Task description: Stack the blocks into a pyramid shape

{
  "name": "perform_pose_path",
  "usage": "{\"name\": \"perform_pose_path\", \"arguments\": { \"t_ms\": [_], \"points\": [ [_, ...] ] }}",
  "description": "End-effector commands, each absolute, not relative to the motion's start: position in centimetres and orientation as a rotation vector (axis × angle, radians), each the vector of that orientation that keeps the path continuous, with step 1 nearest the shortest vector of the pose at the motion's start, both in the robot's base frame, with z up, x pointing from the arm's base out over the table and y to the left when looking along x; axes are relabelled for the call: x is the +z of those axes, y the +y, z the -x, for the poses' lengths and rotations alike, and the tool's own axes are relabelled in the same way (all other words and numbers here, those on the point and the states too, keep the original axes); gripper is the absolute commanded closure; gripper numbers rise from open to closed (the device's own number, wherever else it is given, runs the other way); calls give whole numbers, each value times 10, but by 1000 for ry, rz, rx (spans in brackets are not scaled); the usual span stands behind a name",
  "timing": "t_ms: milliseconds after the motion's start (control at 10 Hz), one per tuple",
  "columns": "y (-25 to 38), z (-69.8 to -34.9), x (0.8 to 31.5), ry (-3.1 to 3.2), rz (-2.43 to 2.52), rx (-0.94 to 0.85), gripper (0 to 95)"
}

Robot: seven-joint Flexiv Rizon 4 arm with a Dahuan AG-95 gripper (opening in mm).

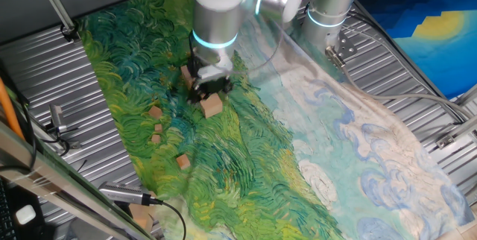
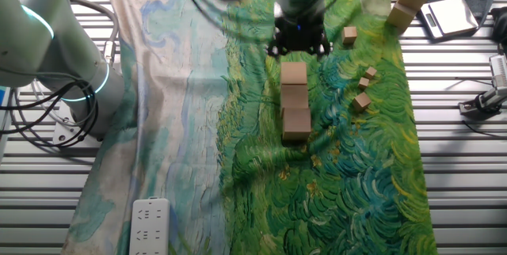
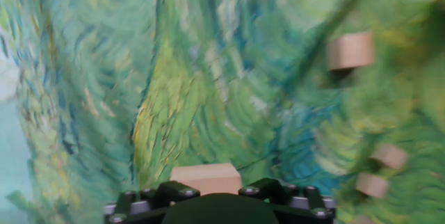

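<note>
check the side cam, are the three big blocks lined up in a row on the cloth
Yes, the three larger blocks sit touching in one straight row on the green cloth.

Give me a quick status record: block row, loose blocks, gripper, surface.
row: three larger blocks lined up touching on the cloth, none stacked yet
loose blocks: four smaller blocks scattered beside the row
off cloth: two more blocks at the table edge, one on the other
gripper: gripper low at the far end of the row; the jaws are open
surface: green and blue painted cloth over a metal table
</note>
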State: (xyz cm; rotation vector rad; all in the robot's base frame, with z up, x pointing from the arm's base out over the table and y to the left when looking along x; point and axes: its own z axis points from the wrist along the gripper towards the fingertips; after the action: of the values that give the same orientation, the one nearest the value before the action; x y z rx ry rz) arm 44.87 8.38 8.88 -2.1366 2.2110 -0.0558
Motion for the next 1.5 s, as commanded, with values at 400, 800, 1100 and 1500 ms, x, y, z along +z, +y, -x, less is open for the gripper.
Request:
{"name": "perform_pose_path", "arguments": {
  "t_ms": [400, 800, 1100, 1500],
  "points": [
    [95, -462, 83, 2306, 2032, -76, 190],
    [117, -476, 70, 2367, 1956, -71, 950],
    [130, -473, 61, 2394, 1927, -81, 950],
    [133, -469, 56, 2399, 1937, -99, 950]
  ]
}}
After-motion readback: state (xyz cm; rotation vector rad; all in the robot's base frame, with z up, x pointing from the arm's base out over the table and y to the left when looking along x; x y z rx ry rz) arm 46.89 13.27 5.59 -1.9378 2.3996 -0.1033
